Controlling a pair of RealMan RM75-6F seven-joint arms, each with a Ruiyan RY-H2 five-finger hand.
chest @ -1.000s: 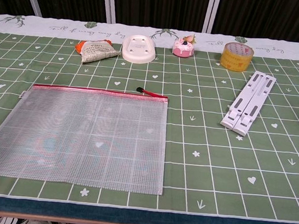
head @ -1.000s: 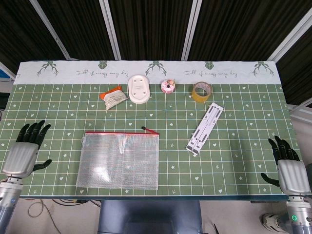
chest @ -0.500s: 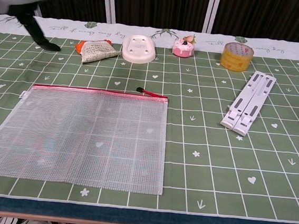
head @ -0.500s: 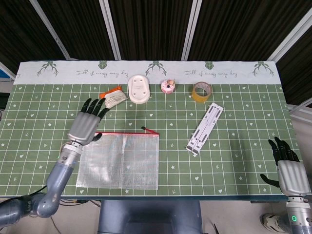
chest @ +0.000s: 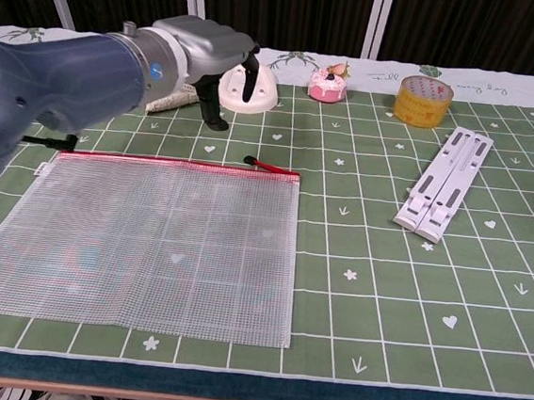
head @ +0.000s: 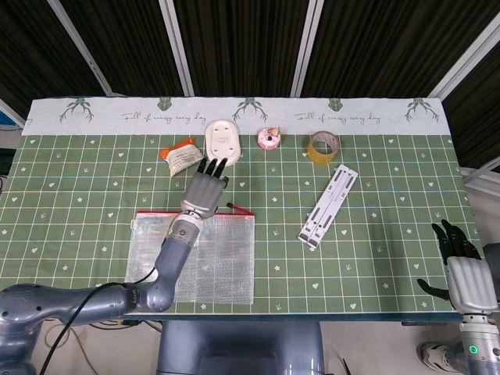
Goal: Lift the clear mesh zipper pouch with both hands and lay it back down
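Left hand (head: pixel 205 189) is out over the table (head: pixel 391 258), above the top edge of the clear mesh zipper pouch (head: pixel 191 258), fingers partly bent, pointing to 12 o'clock toward the white oval dish (head: pixel 221 142). It holds nothing. In the chest view the left hand (chest: pixel 210 53) hangs in the air with dark fingers pointing down in front of the dish; whether it touches the pouch cannot be told. The forearm runs back to 7 o'clock across the pouch's left part.

Right hand (head: pixel 461 269) sits at the table's 4 o'clock corner, off the edge, fingers extended and apart, empty. It is not in the chest view.

Versus half a second ago: the left hand has moved right and a bit forward, from the pouch's upper-left corner to its top middle. The right hand is unchanged, and the pouch has not moved.

The pouch lies flat at 7 o'clock on the table, near the front edge. It is a see-through mesh rectangle with a red zipper strip (chest: pixel 171 161) along the far edge and a dark pull (chest: pixel 249 160) at the right end; the green grid cloth shows through it.

Snack packet (head: pixel 180 155) lies at 11 o'clock of the hand, tape roll (head: pixel 322 146) and white folding stand (head: pixel 329 205) off to 2–3 o'clock.
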